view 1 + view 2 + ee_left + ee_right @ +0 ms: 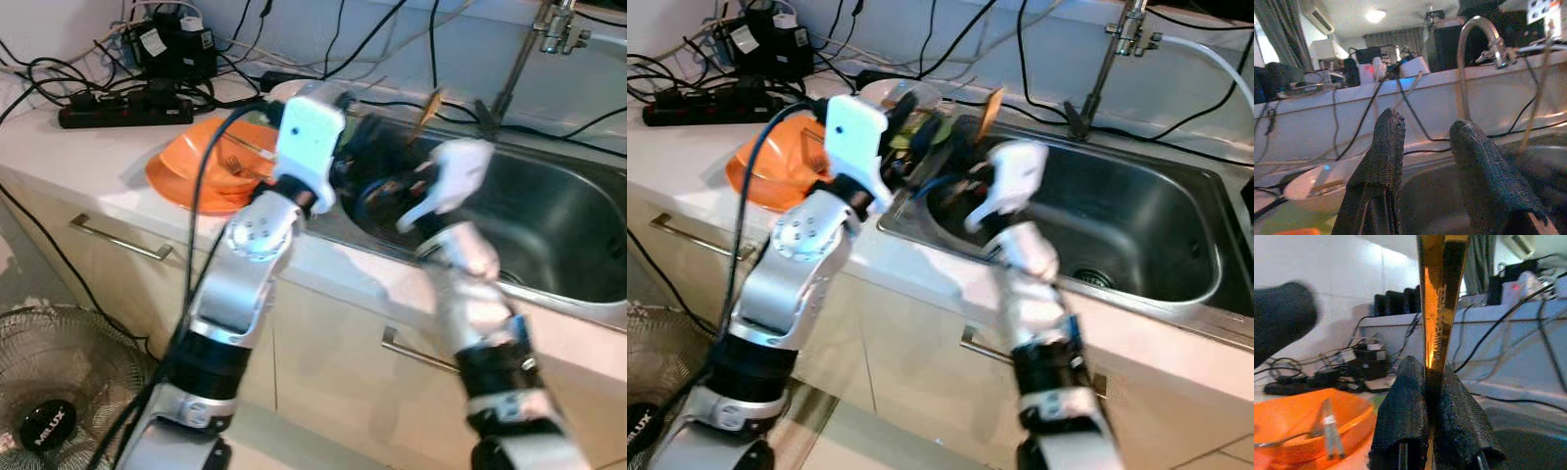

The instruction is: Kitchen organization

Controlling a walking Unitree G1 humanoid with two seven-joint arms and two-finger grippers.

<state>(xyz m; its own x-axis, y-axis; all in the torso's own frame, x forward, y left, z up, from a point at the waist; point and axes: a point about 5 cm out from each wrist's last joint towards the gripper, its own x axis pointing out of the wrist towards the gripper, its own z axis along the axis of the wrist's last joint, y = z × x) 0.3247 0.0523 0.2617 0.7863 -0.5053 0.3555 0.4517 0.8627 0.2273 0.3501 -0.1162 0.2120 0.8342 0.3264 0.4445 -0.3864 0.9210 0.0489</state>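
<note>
Right claw (1426, 396): fingers pressed together on the handle of a gold-coloured metal utensil (1440, 293), which stands upright out of the grip; its working end is out of frame, so type unclear. From the head views the utensil sits above the near-left corner of the stainless steel sink (1176, 245).

Left claw (1425, 152): fingers spread, nothing between them, hovering at the sink's left edge.

Just left of the sink on the pale surface (88, 157): orange plastic bowl (196, 171) with a silver metal fork (1328, 428) lying in it. Behind it, a black power strip (122, 113) and tangled cables.

Judgement: step in hand is carrying the utensil from sink toward the bowl. Next move calls for swinging left over the bowl, lowering, then releasing, keeping clear of the left claw.
</note>
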